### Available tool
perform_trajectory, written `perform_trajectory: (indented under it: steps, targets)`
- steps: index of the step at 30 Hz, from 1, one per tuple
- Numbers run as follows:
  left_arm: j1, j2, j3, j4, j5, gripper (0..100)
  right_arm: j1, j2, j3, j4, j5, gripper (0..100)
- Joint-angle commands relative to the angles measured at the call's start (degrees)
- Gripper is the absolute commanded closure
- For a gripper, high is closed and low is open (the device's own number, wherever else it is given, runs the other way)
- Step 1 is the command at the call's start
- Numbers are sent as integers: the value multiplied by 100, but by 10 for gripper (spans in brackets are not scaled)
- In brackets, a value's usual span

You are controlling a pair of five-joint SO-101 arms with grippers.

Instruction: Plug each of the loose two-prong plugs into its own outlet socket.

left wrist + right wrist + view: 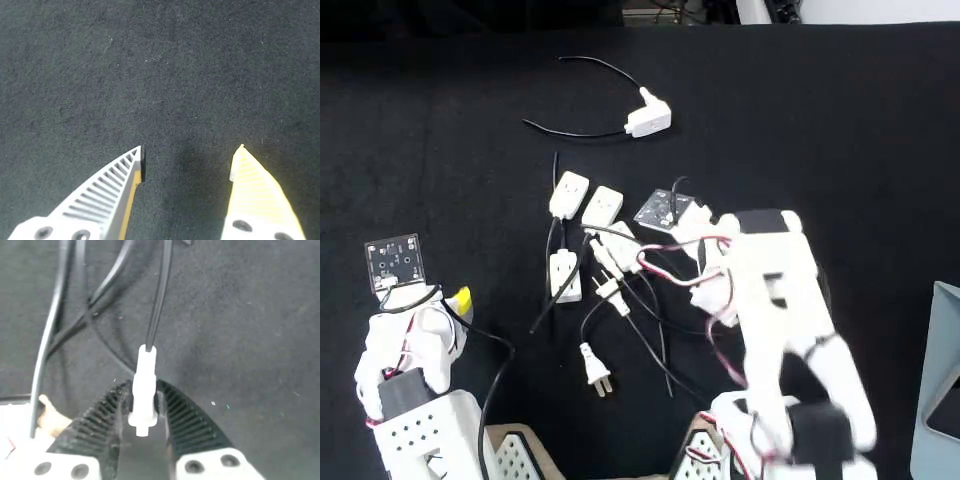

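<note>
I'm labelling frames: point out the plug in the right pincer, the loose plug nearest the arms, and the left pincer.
held plug (145,377): right wrist view, white body.
loose plug (590,363): high view, white body.
left pincer (190,147): left wrist view, between fingertips.

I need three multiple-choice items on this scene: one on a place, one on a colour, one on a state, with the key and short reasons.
1. The left gripper hangs over: A) bare black cloth; B) an outlet; C) a plug.
2. The cable of the plug in the right gripper is: A) white; B) black; C) red.
3. The right gripper's jaws are: A) wide open; B) shut on nothing; C) shut on the plug.
Key: 1 A, its wrist view has plain cloth between the jaws; 2 B, a black cable leaves the white plug; 3 C, both jaws press the plug.
</note>
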Motion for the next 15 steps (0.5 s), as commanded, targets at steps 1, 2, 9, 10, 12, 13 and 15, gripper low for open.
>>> perform_trajectory:
  steps: [1,2,9,10,12,13,15]
  targets:
    - [48,-53,-75,-26,18,715,-255,-1314,-84,448,-88,986]
    - [48,-53,-92,-26,35,715,-334,-1604,-84,527,-264,986]
    - [180,-62,-673,18,475,715,-1301,-3213,-66,554,-1881,986]
    - [268,-62,-787,18,633,715,-1503,-3363,-66,536,-2084,986]
    - [523,-62,-1024,18,862,715,-1846,-3600,-48,369,-2523,986]
    - [681,-62,-1121,18,958,715,-1943,-3714,-13,246,-2752,986]
    - [1015,-62,-1279,18,1152,715,-2040,-3890,145,-88,-3095,986]
